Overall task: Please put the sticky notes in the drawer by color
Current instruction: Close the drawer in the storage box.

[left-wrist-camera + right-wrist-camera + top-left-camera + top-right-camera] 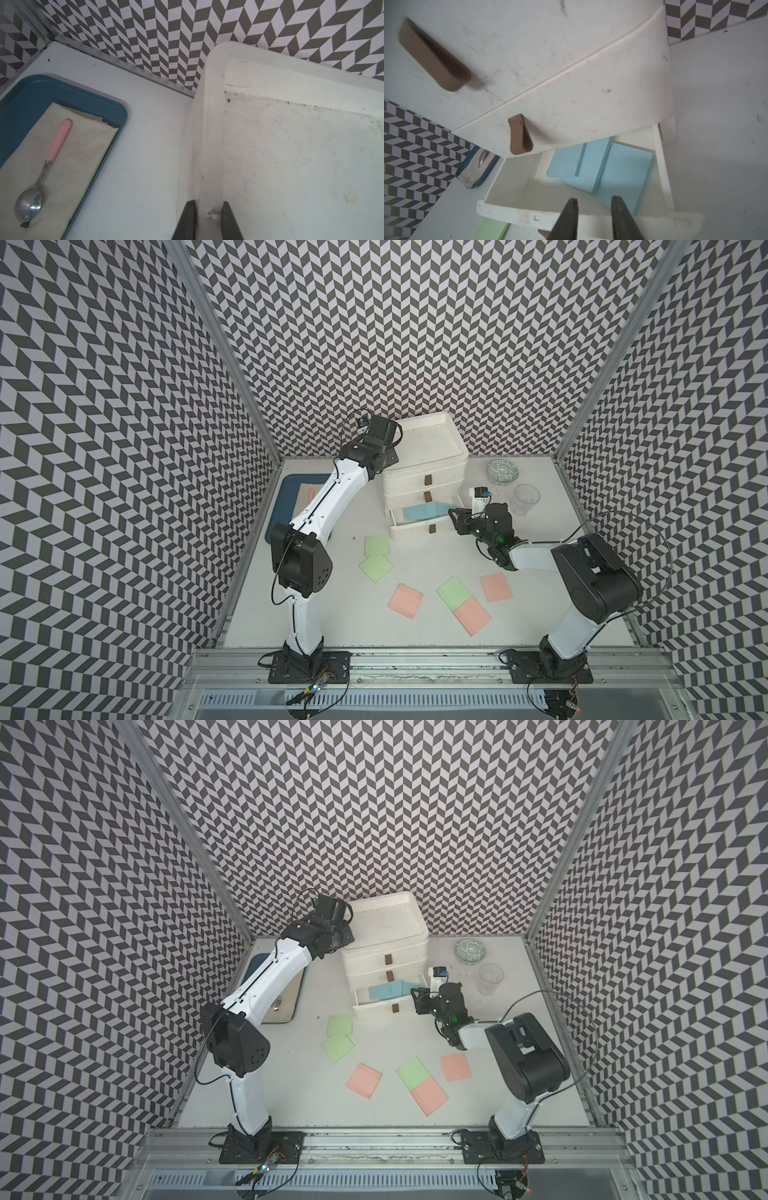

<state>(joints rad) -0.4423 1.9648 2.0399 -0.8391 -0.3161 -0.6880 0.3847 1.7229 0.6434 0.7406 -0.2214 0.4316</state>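
Drawer (424,472) stands between blue tray (277,506) and bowl (504,471), glass (527,499).

Both the left arm (328,497) and the right arm (569,635) are built of white shells joined by black housings. Behind the right jaws a green light (502,538) is lit. Farthest from the jaws, black base plates (332,659) are bolted; thin black cables are looped alongside.

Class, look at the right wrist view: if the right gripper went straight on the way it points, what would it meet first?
Probably the blue notes in the open bottom drawer; the right gripper points over its front wall at them. Depth is unclear.
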